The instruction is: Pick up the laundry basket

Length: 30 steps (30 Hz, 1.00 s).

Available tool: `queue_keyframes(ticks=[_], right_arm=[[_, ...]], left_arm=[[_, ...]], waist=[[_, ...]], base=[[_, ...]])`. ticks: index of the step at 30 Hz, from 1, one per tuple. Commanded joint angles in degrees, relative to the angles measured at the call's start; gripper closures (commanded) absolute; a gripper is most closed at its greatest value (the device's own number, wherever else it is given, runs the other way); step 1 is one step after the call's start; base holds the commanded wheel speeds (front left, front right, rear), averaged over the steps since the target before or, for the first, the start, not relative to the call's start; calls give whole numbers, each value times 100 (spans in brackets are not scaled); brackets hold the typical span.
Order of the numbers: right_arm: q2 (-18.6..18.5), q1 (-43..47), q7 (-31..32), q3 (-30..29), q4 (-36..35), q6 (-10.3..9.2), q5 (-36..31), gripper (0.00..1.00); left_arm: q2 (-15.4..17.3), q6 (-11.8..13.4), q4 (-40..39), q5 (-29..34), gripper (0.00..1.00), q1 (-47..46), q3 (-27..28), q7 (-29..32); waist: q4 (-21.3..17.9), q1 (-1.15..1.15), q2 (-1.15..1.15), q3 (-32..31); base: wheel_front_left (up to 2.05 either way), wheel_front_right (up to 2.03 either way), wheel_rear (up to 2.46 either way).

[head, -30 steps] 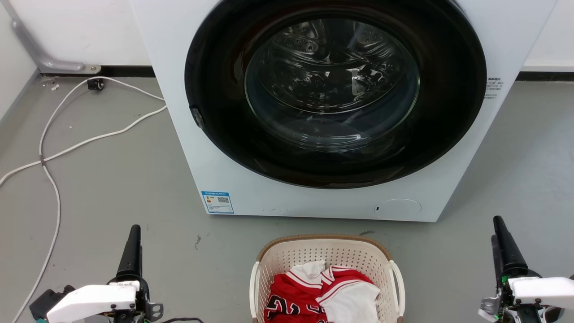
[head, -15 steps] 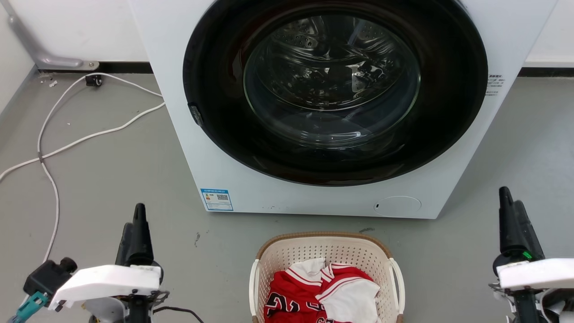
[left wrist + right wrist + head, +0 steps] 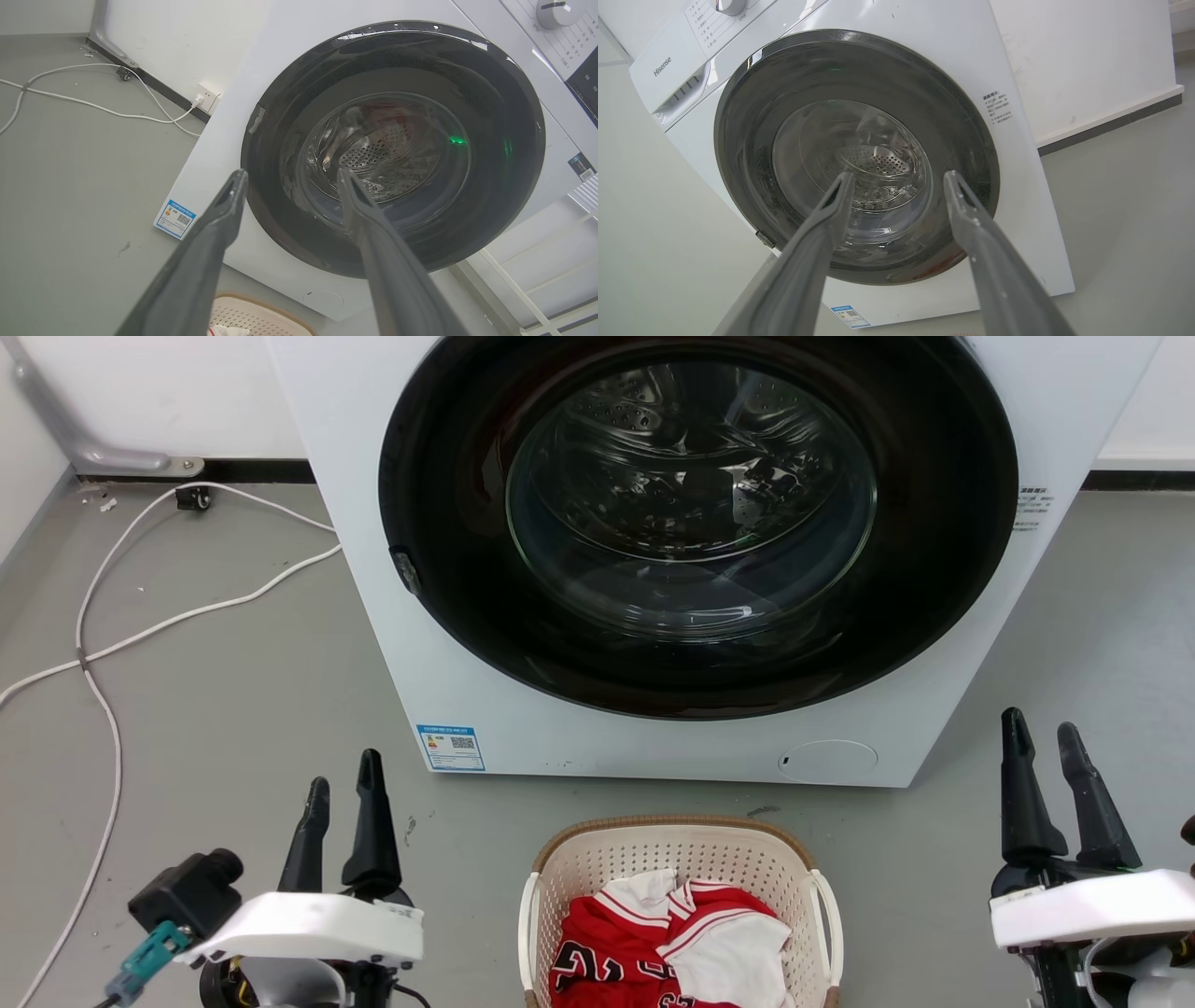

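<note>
The laundry basket (image 3: 672, 823) sits ungrasped on the floor (image 3: 233, 691); left gripper (image 3: 344, 770) and right gripper (image 3: 1039, 721) flank it, both spread, empty.

laundry basket (image 3: 686, 861) is showing cream, perforated, brown rim | clothes (image 3: 621, 943) are showing red-white | washing machine (image 3: 934, 737) is showing white

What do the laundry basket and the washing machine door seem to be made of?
Laundry basket: probably moulded plastic, matte cream, given its regular holes; the brown rim looks woven but may be moulded too. Washing machine door: window seems glass, glossy with sharp reflections; its dark ring looks like shiny plastic.
</note>
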Motion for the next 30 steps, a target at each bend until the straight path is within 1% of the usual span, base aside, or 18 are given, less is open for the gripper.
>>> queue_keyframes(ticks=[1, 4, 7, 8, 12, 15, 23, 26, 30], right_arm=[[-24, 18, -72, 42, -158, 0, -305, 0], [-25, 53, -121, 58, -194, 0, -576, 0], [-25, 80, -170, 53, -203, 0, -785, 0], [-25, 80, -170, 53, -203, 0, -785, 0], [-26, 155, -232, 86, -177, 0, -1043, 0], [-26, 196, -278, 86, -93, 0, -1225, 0], [-28, 271, -395, 155, 155, 0, -1715, 0], [-28, 282, -437, 184, 153, 0, -1827, 0], [-28, 325, -490, 231, 152, 0, -2050, 0]], left_arm=[[16, 9, -100, 346, 0, 0, -114, -73], [38, -29, -134, 773, 0, -29, -327, -123], [111, 69, -170, 1092, 0, -43, -528, -171], [111, 69, -170, 1092, 0, -43, -528, -171], [255, 251, -212, 1451, 0, -76, -868, -235], [339, 394, -156, 1589, 0, -69, -1086, -279], [533, 658, -20, 2037, 0, -110, -1504, -395], [568, 694, 48, 2131, 0, -88, -1632, -438], [570, 641, 203, 2223, 0, -18, -1700, -492]], waist=[[0, 0, 0, 3], [-3, 0, 0, 10], [-5, 0, 0, 16], [-5, 0, 0, 16], [-11, 0, 0, 28], [-13, 0, 0, 33], [-17, 0, 0, 27], [-23, 0, 0, 19], [-28, 0, 0, 5]], base=[[0, 0, 0], [0, 0, 0], [0, 0, 0], [0, 0, 0], [0, 0, 0], [0, 0, 0], [0, 0, 0], [0, 0, 0], [0, 0, 0]])
